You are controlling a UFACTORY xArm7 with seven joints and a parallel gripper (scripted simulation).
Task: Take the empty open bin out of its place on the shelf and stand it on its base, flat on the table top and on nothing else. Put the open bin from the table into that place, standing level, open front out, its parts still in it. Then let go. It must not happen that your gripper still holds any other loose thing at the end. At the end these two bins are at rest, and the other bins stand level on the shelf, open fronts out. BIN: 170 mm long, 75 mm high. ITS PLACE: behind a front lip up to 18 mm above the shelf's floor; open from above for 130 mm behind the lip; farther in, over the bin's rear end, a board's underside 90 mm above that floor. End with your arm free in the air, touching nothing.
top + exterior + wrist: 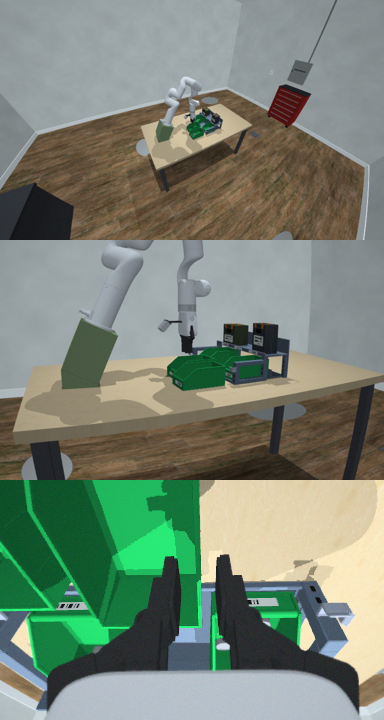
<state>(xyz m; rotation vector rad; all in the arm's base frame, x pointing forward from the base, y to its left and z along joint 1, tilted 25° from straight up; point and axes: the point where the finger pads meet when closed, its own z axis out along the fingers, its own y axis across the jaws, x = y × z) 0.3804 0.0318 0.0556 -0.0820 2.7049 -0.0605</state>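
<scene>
The empty green bin [193, 126] [186, 362] [135, 520] stands on the table in front of the shelf [252, 363] [187, 655]. Close beside it stands the green bin with parts [198, 134] [203, 378] [15, 590]; a small pale part shows faintly in the top view. The shelf's middle place holds no bin. My gripper [192, 121] [186, 351] [197, 573] points down, partly open with nothing between its fingers. It hangs above the empty bin's far side; in the wrist view that side wall's rim runs between the fingertips, below them. The bins' undersides are hidden.
Two other green bins stand in the shelf, one at the far side [200, 118] [223, 352] [45, 645] or left in the wrist view is unclear; the other [208, 127] [246, 371] is nearer. Two dark boxes [235, 334] [264, 337] stand on the upper board.
</scene>
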